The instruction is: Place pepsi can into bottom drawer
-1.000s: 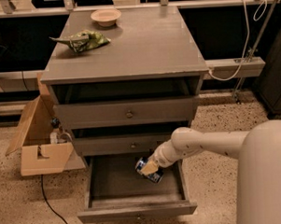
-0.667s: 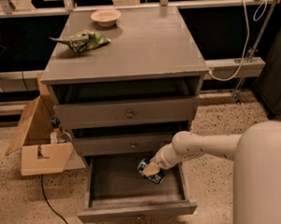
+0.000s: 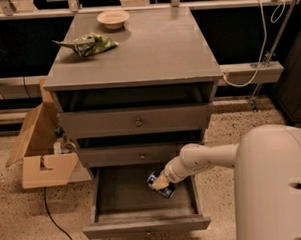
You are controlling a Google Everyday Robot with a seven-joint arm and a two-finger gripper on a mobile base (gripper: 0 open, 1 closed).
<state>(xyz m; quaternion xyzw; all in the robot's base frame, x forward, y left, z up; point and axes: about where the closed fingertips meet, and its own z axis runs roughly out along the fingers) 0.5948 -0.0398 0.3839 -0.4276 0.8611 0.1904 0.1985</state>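
Note:
The grey cabinet's bottom drawer (image 3: pixel 118 193) is pulled open, a wide shallow grey tray. My white arm reaches in from the right, and the gripper (image 3: pixel 161 182) is low inside the drawer at its back right. It holds the dark-blue pepsi can (image 3: pixel 161 185), which is tilted and sits at or just above the drawer floor. The gripper covers the can's upper part.
The two upper drawers (image 3: pixel 138 122) with small round knobs are partly open. On the cabinet top lie a beige bowl (image 3: pixel 113 18) and a green snack bag (image 3: pixel 89 44). An open cardboard box (image 3: pixel 42 157) stands on the floor at left, with a black cable (image 3: pixel 57 223) beside it.
The arm has lowered the can a little; the can is now low in the back right of the bottom drawer.

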